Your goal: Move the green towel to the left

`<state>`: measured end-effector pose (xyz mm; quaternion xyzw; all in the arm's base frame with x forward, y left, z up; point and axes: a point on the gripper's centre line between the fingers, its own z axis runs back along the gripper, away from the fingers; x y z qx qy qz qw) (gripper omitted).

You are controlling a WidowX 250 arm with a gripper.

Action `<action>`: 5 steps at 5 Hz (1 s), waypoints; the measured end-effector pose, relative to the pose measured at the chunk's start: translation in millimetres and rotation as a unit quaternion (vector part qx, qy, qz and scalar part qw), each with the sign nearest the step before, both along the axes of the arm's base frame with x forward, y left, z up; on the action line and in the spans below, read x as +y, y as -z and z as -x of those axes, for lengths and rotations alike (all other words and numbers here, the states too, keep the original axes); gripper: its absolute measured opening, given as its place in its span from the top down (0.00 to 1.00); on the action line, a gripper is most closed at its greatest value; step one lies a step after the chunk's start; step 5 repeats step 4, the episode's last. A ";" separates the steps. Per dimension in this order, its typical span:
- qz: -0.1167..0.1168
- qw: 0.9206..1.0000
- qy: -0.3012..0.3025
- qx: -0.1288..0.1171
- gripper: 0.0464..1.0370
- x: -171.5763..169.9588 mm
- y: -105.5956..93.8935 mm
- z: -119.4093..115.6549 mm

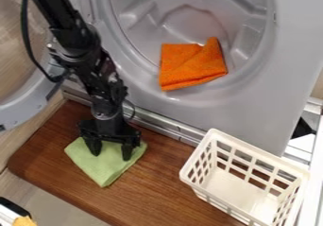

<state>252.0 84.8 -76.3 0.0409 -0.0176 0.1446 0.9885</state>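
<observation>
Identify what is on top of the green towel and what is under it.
The gripper is over the green towel, fingers apart; whether they touch it is unclear. The towel lies on a wooden board; the part directly beneath is covered.

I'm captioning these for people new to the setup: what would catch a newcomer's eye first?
Probably the bright orange cloth in the round opening of the grey machine. Next, the black gripper, jaws parted over the pale green towel on the wooden board. Then the white slatted basket at the view's lower right.
</observation>
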 end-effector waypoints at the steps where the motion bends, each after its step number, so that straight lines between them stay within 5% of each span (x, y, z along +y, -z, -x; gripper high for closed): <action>1: -0.003 1.000 0.013 -0.015 0.04 -11.3 -13.3 -0.4; 4: -0.017 0.994 0.023 -0.110 0.04 -24.8 -94.5 5.4; 5: -0.017 0.994 0.023 -0.110 0.04 -24.8 -94.5 5.4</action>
